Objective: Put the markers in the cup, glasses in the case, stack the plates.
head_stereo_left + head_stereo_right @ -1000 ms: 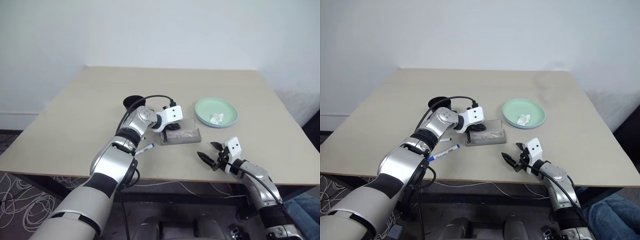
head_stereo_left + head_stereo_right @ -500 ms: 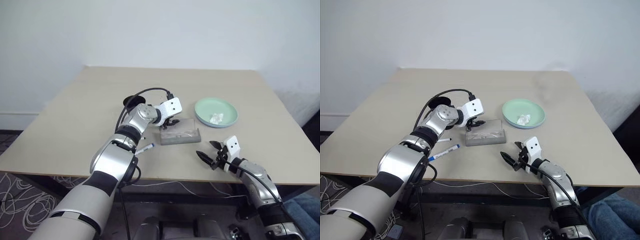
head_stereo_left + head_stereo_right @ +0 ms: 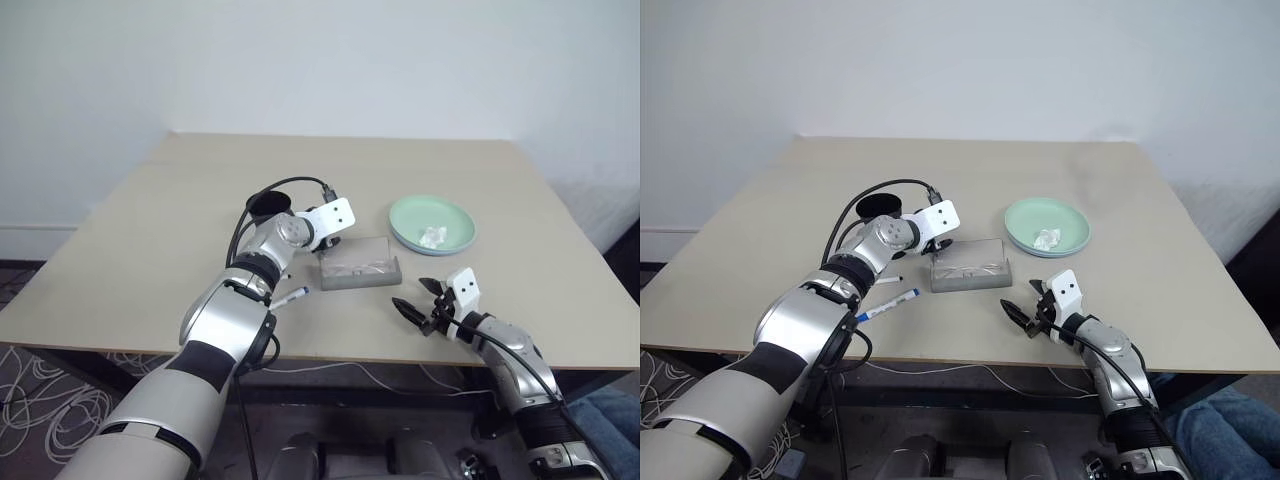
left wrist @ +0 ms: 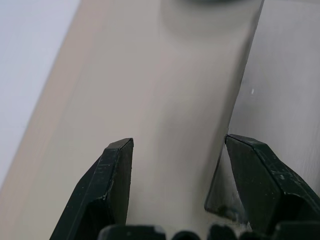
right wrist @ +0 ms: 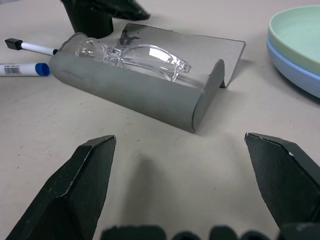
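We see the case (image 5: 150, 95) at table centre, lid open, with the glasses (image 5: 135, 56) lying inside it. Our left gripper (image 4: 175, 200) hovers at its ten o'clock corner, fingers spread and empty. Two markers (image 3: 887, 304) lie at the case's eight o'clock, the cup (image 3: 878, 205) at ten. The stacked plates (image 3: 432, 224) sit at two o'clock. Our right gripper (image 5: 182, 190) waits at five o'clock, fingers wide apart.
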Robot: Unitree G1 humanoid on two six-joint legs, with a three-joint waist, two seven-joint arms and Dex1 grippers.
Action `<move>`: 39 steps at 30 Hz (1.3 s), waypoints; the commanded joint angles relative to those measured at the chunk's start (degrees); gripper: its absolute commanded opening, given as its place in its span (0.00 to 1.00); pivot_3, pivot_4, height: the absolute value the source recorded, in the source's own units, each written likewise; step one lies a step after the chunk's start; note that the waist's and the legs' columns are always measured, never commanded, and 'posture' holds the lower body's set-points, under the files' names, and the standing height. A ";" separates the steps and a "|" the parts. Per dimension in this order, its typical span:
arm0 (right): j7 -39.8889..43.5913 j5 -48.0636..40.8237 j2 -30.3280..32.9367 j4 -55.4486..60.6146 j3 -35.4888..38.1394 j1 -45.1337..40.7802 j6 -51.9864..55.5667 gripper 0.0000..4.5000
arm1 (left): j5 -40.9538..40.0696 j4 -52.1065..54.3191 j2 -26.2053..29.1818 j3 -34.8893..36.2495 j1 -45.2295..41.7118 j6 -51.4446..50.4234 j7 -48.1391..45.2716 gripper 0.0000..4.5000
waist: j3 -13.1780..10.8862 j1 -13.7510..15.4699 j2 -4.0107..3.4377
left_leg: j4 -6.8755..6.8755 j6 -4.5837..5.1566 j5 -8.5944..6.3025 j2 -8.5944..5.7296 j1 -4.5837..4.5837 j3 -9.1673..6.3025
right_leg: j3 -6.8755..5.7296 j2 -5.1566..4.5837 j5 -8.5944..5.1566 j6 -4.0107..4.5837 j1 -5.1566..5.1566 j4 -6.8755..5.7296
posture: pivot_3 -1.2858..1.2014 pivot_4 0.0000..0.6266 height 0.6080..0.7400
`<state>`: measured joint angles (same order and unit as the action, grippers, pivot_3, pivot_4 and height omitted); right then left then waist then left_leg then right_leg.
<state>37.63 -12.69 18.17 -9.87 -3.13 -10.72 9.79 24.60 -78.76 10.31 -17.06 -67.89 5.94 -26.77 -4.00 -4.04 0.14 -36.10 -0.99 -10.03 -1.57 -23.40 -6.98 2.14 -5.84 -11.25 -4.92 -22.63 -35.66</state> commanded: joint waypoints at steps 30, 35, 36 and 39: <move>-0.62 1.25 -0.99 -1.88 0.41 -4.28 -1.61 1.00 | -7.11 1.58 1.24 9.91 -2.83 -7.22 -2.36 0.00 | 0.00 -0.02 0.00 | 0.00 0.00 0.00 0.00 -0.01 -0.02 | 0.00 0.01 0.01 -0.01 -0.01 -0.02 | 0.52 0.00 1.00; -0.39 1.29 -0.91 -2.02 0.44 -4.58 -1.56 1.00 | -9.54 1.52 0.37 11.79 -3.54 -7.96 -4.88 0.00 | 0.00 -0.01 0.00 | 0.00 0.00 0.01 -0.02 -0.01 0.00 | 0.01 0.00 0.01 -0.01 -0.01 -0.01 | 0.52 0.00 1.00; -0.34 1.31 -0.85 -2.03 0.47 -4.66 -1.48 1.00 | -10.35 1.56 0.22 12.52 -3.79 -8.65 -6.24 0.00 | 0.00 -0.02 0.00 | 0.00 0.00 0.01 -0.02 -0.01 0.00 | 0.00 0.00 0.01 -0.02 -0.01 -0.01 | 0.52 0.00 1.00; -0.03 1.32 -0.55 -2.12 0.55 -4.96 -1.24 1.00 | -11.49 1.75 0.00 13.40 -4.17 -9.97 -9.46 0.00 | 0.00 -0.04 0.00 | 0.00 0.00 0.01 -0.02 -0.01 0.00 | 0.00 0.00 0.01 -0.01 -0.01 -0.01 | 0.52 0.00 1.00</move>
<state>37.31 -11.14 17.15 -13.05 -3.27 -13.75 9.26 14.55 -79.04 10.21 -4.96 -69.34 -3.78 -34.66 -4.00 -4.08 0.14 -36.10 -0.99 -10.03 -1.59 -23.41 -6.98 2.14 -5.83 -11.25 -4.93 -22.64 -35.67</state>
